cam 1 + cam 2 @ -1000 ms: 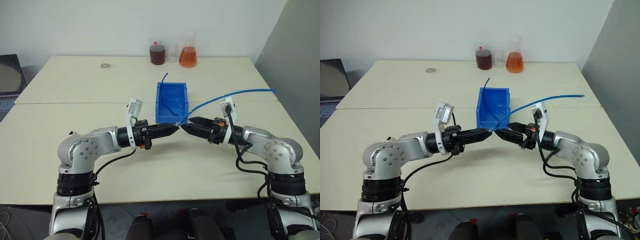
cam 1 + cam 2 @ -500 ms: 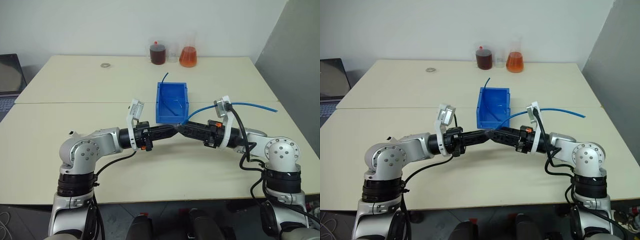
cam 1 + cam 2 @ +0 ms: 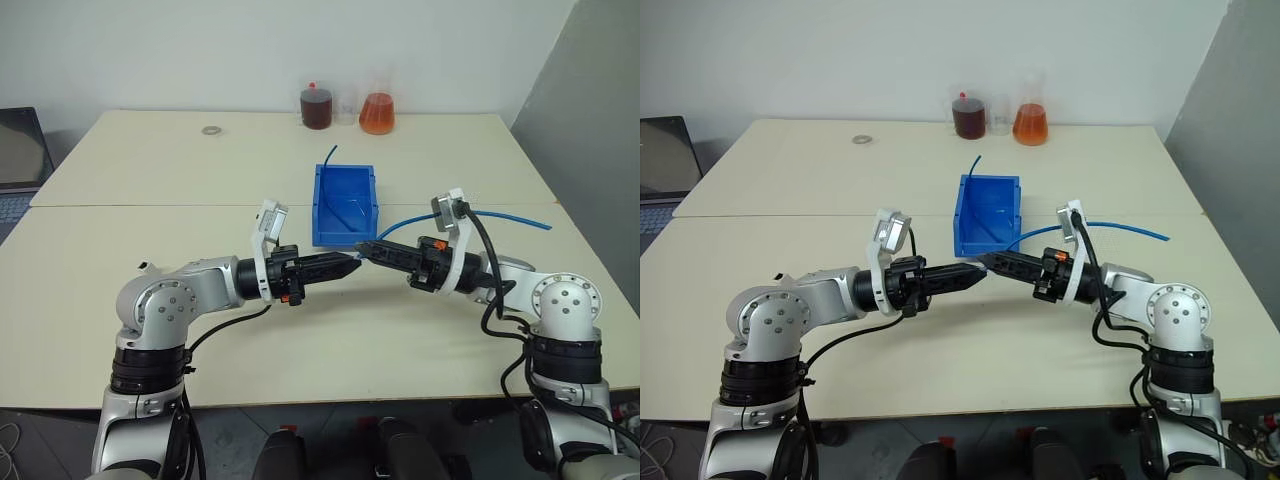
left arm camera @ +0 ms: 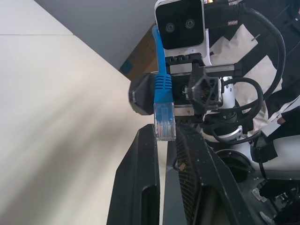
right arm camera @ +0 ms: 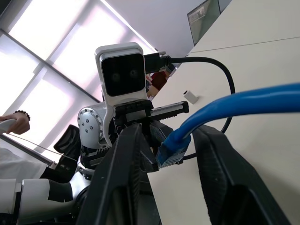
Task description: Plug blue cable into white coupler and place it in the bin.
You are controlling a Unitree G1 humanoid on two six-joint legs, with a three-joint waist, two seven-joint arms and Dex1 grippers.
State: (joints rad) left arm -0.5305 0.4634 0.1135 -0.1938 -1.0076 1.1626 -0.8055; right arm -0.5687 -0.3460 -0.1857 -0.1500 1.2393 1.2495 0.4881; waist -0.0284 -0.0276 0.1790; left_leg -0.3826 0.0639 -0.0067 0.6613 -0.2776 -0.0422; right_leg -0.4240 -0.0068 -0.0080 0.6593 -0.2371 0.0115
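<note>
1. The left gripper (image 3: pixel 350 263) and the right gripper (image 3: pixel 366 249) point at each other, level above the table (image 3: pixel 330 340), with their tips almost meeting.
2. The left jaws are nearly closed. The clear plug (image 4: pixel 165 124) of the blue cable (image 3: pixel 510 213) sits right at their tips. They pinch it.
3. The cable runs back along the right gripper and trails away behind it toward the table's right edge. The right jaws merely flank it.
4. The bin (image 3: pixel 322 205) stands just beyond the meeting tips, its lower front wall nearest them. A darker blue cable piece (image 3: pixel 329 153) pokes up over its far wall.
5. Below the jaws and on their near side, bare tabletop runs out to the front edge.
6. Well beyond the bin, by the far edge, stand a dark jar (image 3: pixel 315 107) and an orange flask (image 3: pixel 376 112). A small pale ring (image 3: pixel 210 130) lies far beyond the left gripper.
</note>
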